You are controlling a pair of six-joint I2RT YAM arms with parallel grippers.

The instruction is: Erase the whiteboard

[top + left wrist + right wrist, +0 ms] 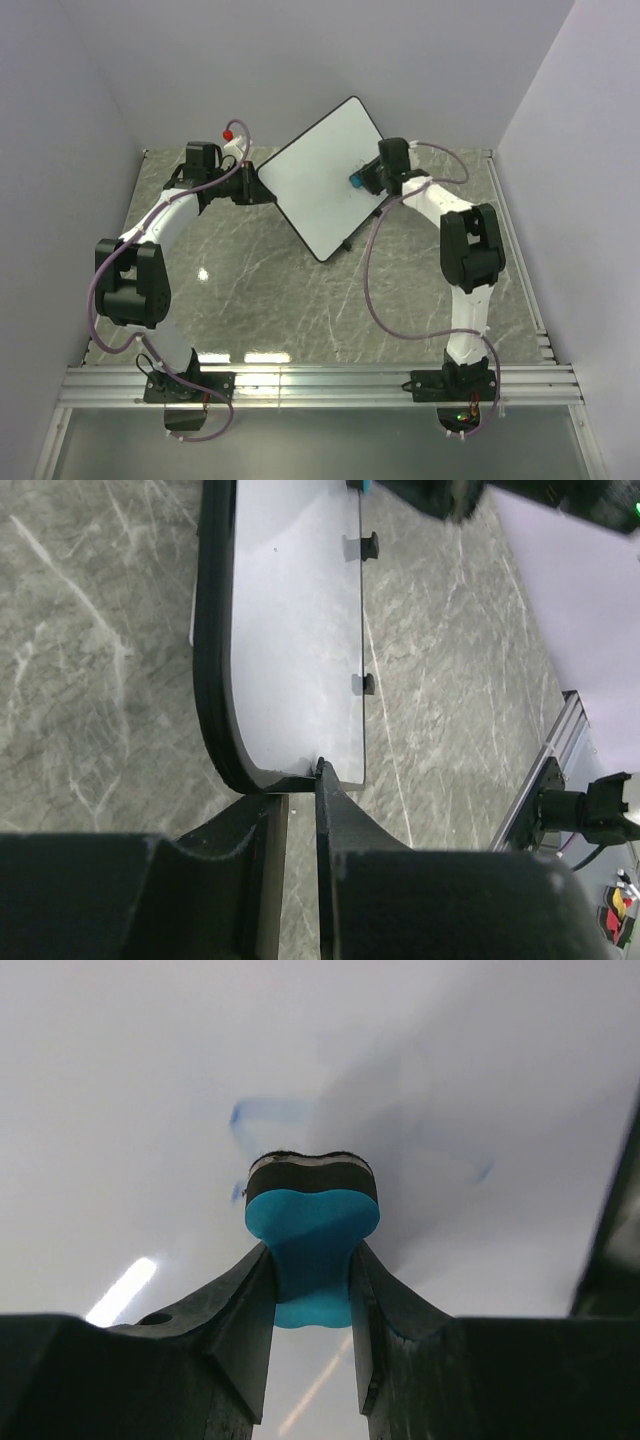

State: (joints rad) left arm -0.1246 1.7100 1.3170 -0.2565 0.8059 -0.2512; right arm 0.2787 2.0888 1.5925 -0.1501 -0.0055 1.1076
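The whiteboard (310,190) stands tilted on the marble table, a white board with a thin black frame. My left gripper (262,186) is shut on its left edge; in the left wrist view the fingertips (322,772) pinch the board's rounded corner (255,775). My right gripper (364,180) is shut on a small blue eraser (356,181) and presses it against the board's face. In the right wrist view the eraser (312,1225) sits between the fingers, its dark felt on the whiteboard (150,1060). Faint blue pen marks (262,1112) remain around it.
The board's two black feet (369,546) show along its near right edge. White walls close in at the back and both sides. An aluminium rail (320,385) runs along the near edge. A red cap (229,132) sits behind the left arm.
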